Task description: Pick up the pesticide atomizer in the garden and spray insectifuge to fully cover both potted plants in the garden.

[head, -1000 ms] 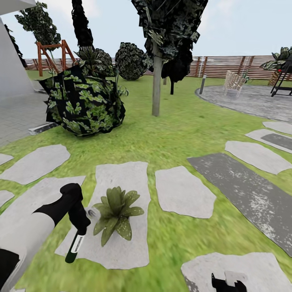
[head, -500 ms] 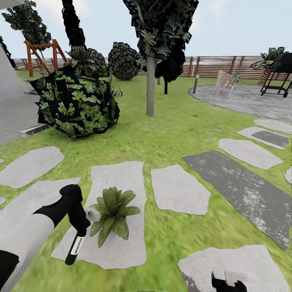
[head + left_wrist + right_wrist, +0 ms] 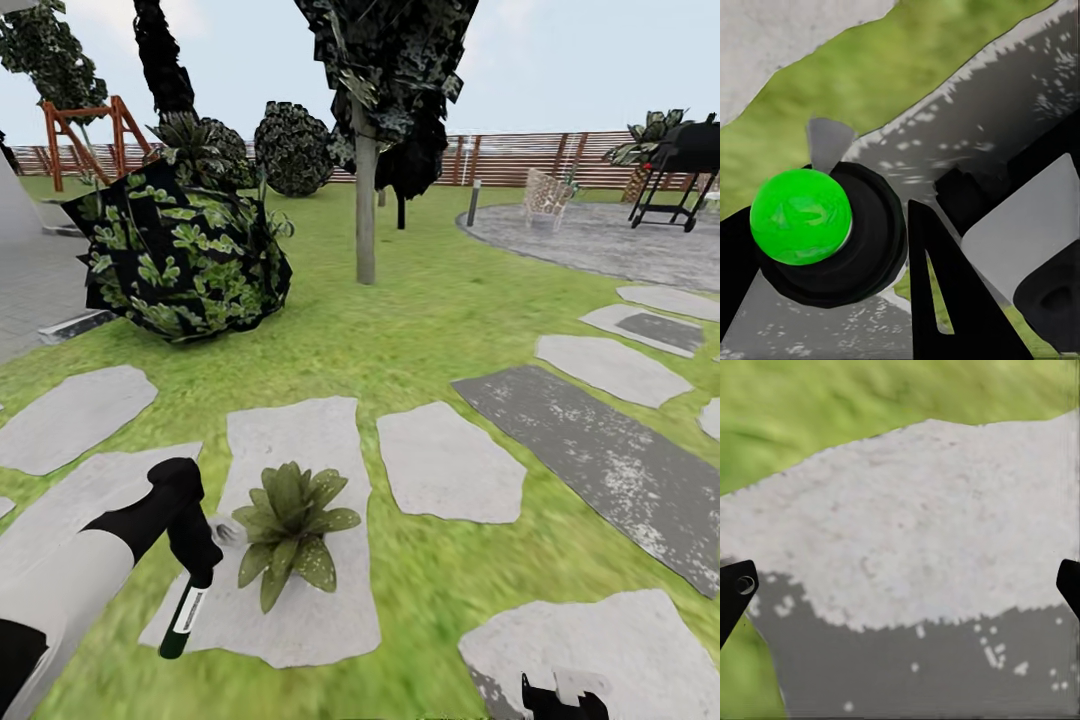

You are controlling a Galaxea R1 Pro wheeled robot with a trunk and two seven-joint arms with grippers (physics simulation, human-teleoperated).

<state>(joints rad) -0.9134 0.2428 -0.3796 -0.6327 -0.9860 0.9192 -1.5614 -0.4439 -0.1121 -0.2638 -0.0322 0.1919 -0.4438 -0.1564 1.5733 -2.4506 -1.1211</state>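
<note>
Our view has swung slightly; the plant [image 3: 290, 530] stays on its stone. Our left hand [image 3: 195, 560] grips the atomizer [image 3: 183, 620] beside it: light, rigid, slippery, best held mid-body.

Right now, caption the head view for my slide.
Left gripper holds the pesticide atomizer beside a potted plant on a stepping stone.

Flat, even daylight lit the garden under a pale blue sky [image 3: 590, 60], with almost no cast shadows. The lawn [image 3: 420, 320] looked smeared and soft (as did the grass in both wrist views), and the tree foliage [image 3: 400, 60] rendered blocky, dark and jagged-edged.
</note>
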